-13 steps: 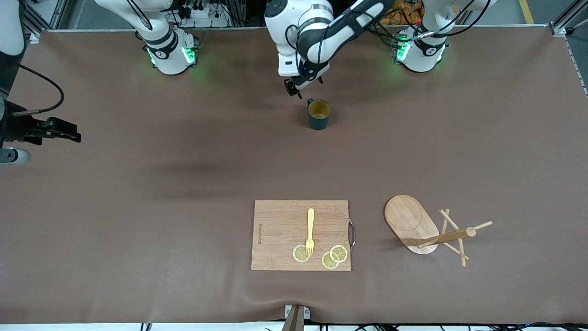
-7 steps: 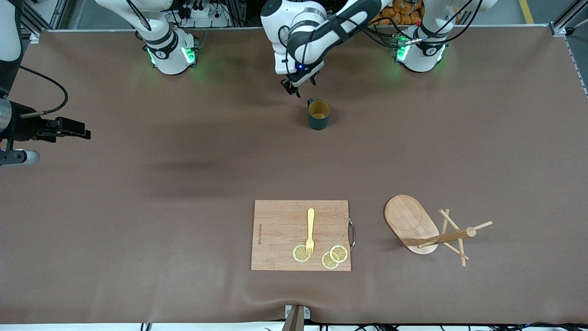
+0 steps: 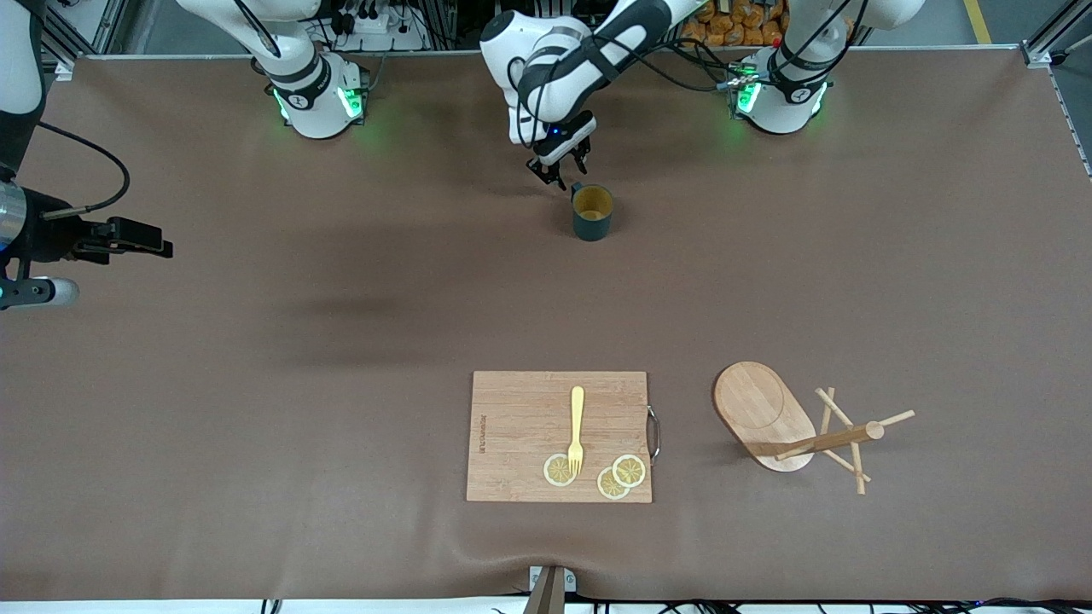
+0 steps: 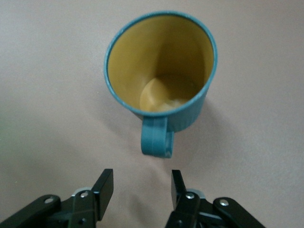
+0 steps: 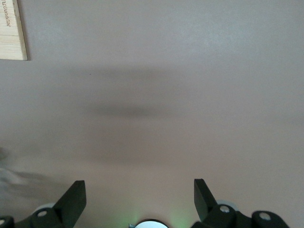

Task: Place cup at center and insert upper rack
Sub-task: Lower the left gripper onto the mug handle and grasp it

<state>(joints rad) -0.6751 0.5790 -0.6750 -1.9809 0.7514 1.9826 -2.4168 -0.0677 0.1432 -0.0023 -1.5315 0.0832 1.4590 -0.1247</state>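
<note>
The left gripper [image 3: 559,174] hangs low over the tabletop [image 3: 256,384] just beside the cup [image 3: 591,212], on the side toward the robots' bases. In the left wrist view its fingers [image 4: 105,186] stand partly apart with nothing between them; the gap is a little wider than the cup's loop handle [image 4: 156,141], which points straight at that gap but stays clear of both fingertips. Bare tabletop lies between the handle and the fingers, and nothing blocks the way.

The cup [image 4: 161,71] stands upright on the tabletop, its yellowish inside showing, roughly midway between the two arms' bases and much closer to them than to the front camera.

The right gripper [image 3: 136,240] waits over the right arm's end of the tabletop, well apart from everything else. Its fingers [image 5: 71,202] are spread wide and hold nothing; only bare tabletop and a corner of the cutting board [image 5: 12,31] show under it.

Nearer to the front camera lies the wooden cutting board [image 3: 559,436], carrying a yellow fork [image 3: 577,428] and three lemon slices [image 3: 612,476]. Beside it, toward the left arm's end, the upper rack [image 3: 793,424] lies tipped over on its side, its oval base on edge and its post and pegs resting on the tabletop, well apart from the cup.
</note>
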